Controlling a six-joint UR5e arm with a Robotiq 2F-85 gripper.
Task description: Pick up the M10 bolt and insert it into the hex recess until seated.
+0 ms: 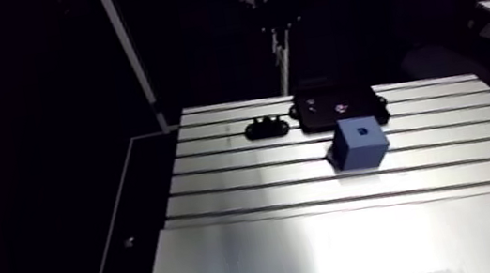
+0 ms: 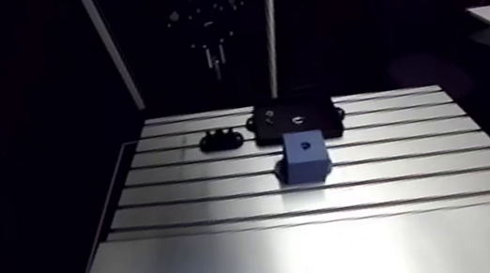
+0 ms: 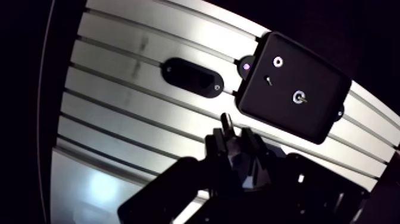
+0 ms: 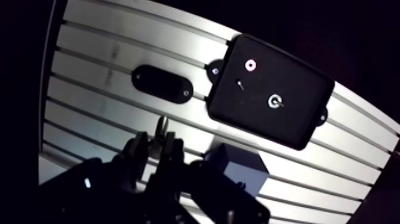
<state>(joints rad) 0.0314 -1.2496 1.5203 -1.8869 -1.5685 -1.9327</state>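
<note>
In the wrist view my gripper [image 3: 233, 138] is shut on the M10 bolt [image 3: 226, 123], whose thin metal end sticks out past the close-set fingers [image 3: 250, 145]. It hangs well above the table. Ahead of it lies a black plate [image 3: 309, 113] with a white-ringed hole [image 3: 277, 61] and a second round recess [image 3: 297, 96]. A blue cube [image 1: 361, 146] with a dark hole in its top [image 1: 360, 131] stands just in front of the plate; in the wrist view the cube [image 4: 245, 167] is mostly hidden behind the gripper. The gripper shows dimly at the top of the arm view.
A small black oval piece [image 1: 267, 128] is fixed to the slotted table [image 1: 248, 185] left of the plate. The table's front part is a smooth sheet [image 1: 343, 246]. The table's left edge [image 1: 157, 201] drops into darkness.
</note>
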